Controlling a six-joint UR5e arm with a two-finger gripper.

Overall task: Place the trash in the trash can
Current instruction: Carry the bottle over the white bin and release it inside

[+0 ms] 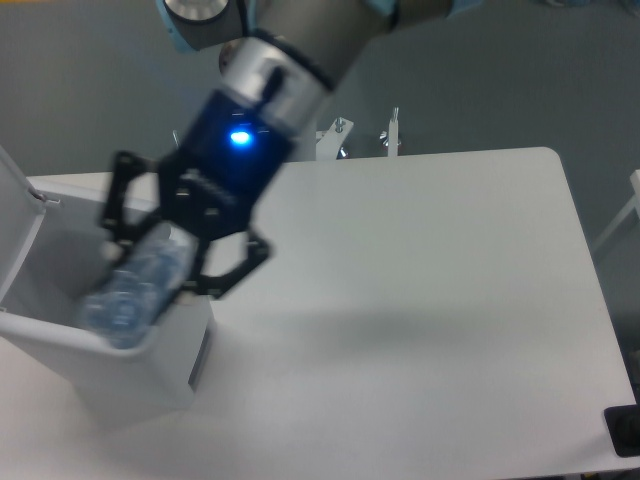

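A white table [430, 290] with rounded corners fills most of the view, its top plain and matte, with a soft grey shadow lying across the middle. Behind its far edge the floor [520, 80] is a dull grey-blue, and two small metal brackets [365, 130] stand just beyond the far edge near the centre. At the near right corner a dark block [624, 430] sits at the table's edge, and a thin white bar [622, 215] shows past the right side. The bin [140, 370] stands at the near left of the table, its lid [15, 225] swung up and back on the left. The arm [290, 50] reaches in from the top, a blue light glowing on its wrist. The gripper [160, 270] hangs over the bin's opening, its black fingers [118, 200] clamped on either side of the bottle [135, 290], which is tilted, its lower end blurred and right over the bin's near rim. The wrapper cannot be made out; the gripper and bottle hide the inside of the bin.
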